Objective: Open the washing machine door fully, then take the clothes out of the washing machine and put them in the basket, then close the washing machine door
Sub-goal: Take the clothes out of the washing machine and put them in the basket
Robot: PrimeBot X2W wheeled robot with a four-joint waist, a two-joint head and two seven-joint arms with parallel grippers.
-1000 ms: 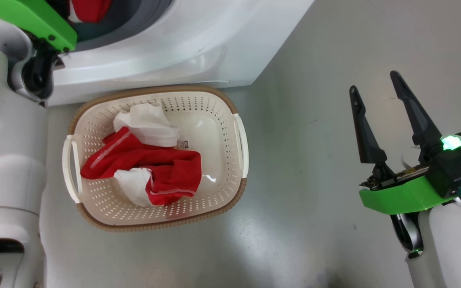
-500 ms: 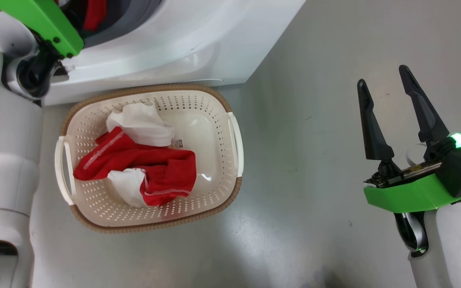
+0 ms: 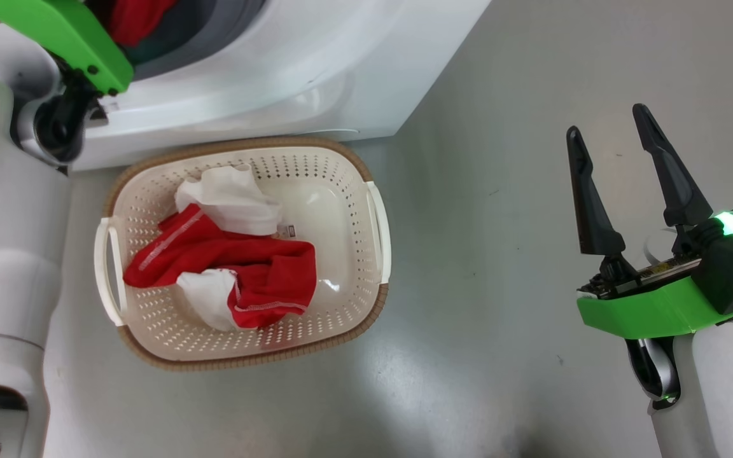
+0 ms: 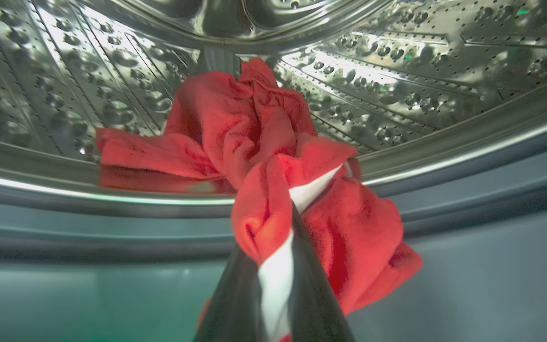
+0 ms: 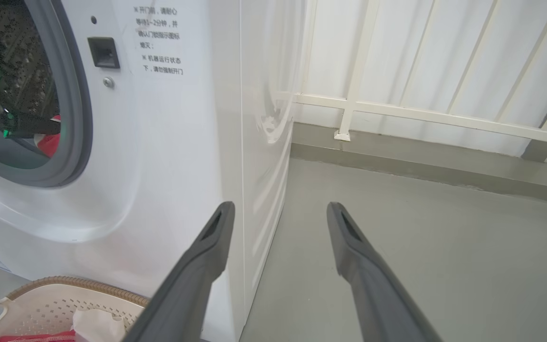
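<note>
The washing machine [image 3: 290, 70] stands open at the top left, and its door is out of view. Inside the steel drum lies a red garment with a white stripe [image 4: 235, 128]. My left gripper [image 4: 287, 219] is shut on a fold of it at the drum's mouth. More red and white clothes [image 3: 245, 267] lie in the cream basket [image 3: 354, 318] on the floor in front of the machine. My right gripper [image 3: 608, 121] hangs open over bare floor to the right of the basket, holding nothing. In the right wrist view my right gripper [image 5: 280, 205] points past the machine's front corner [image 5: 169, 142].
My white left arm reaches past the basket's left side. A white railing and wall [image 5: 420, 114] run behind the grey floor [image 5: 420, 247] right of the machine. The basket's rim [image 5: 64, 285] sits against the machine's foot.
My left gripper has shut on the red garment in the drum. The head camera has shifted slightly; the basket and right arm have stayed put.
</note>
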